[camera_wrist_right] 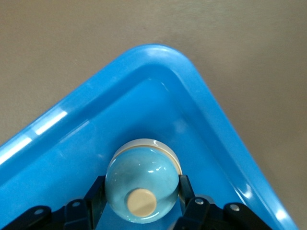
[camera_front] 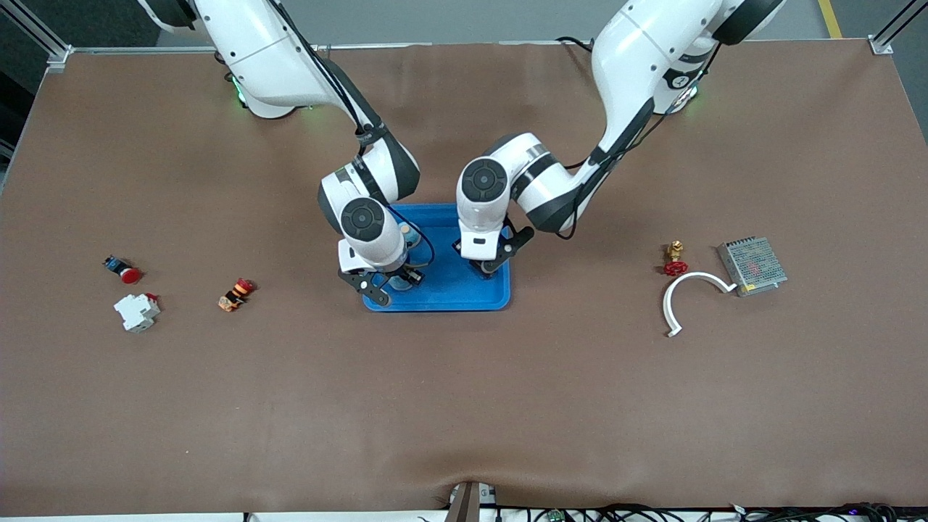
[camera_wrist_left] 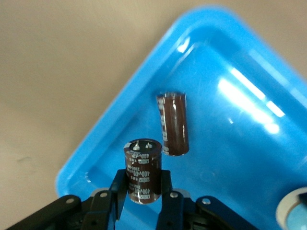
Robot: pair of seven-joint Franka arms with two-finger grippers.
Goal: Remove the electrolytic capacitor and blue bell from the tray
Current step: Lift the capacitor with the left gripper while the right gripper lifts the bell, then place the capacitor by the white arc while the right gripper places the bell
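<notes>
A blue tray (camera_front: 449, 299) lies at the table's middle. My left gripper (camera_front: 484, 267) is over the tray and is shut on a dark brown capacitor (camera_wrist_left: 142, 167), which it holds upright between its fingers (camera_wrist_left: 165, 189). Another dark brown capacitor lies on the glossy tray floor (camera_wrist_left: 230, 143). My right gripper (camera_front: 391, 281) is over the tray's end toward the right arm. It is shut on a light blue bell (camera_wrist_right: 144, 172) with a cream button, low in a tray corner (camera_wrist_right: 163, 57). The bell's edge also shows in the left wrist view (camera_wrist_left: 293, 211).
Toward the right arm's end lie a red push button (camera_front: 123, 270), a white breaker (camera_front: 136, 312) and a small orange-red part (camera_front: 235, 293). Toward the left arm's end lie a brass valve with a red handwheel (camera_front: 675, 259), a white curved clip (camera_front: 689, 297) and a metal power supply (camera_front: 752, 266).
</notes>
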